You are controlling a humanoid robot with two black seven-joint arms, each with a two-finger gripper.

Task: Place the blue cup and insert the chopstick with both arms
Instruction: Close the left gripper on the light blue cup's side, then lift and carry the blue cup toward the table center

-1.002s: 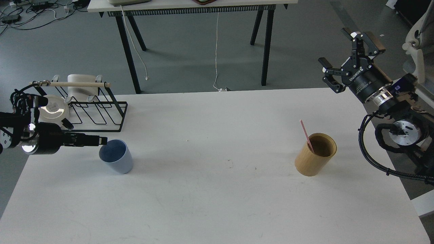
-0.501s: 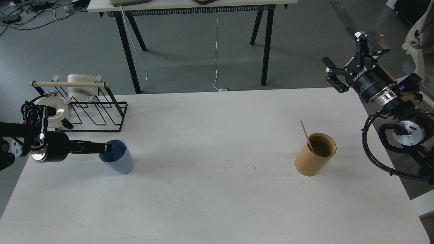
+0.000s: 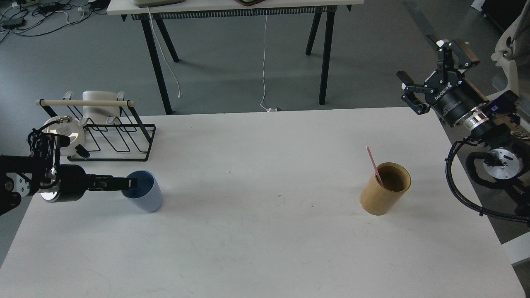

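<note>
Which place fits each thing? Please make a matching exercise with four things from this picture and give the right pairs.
Things:
1. blue cup
2. pink chopstick
3. right gripper
4. white mug

Places:
A. inside the tan wooden holder
B. in the black wire rack
C. raised beyond the table's right far corner
D. on the table's left side, with the left gripper at its rim

Pairs: 1-D, 2-A, 3-C, 4-B

A white tabletop (image 3: pixel 256 231) is seen carrying three things. A blue cup (image 3: pixel 143 191) stands at the left fingers' (image 3: pixel 124 183) tips, a black wire rack (image 3: pixel 112 134) behind them, and a wooden holder (image 3: pixel 385 188) far across to their right.
</note>
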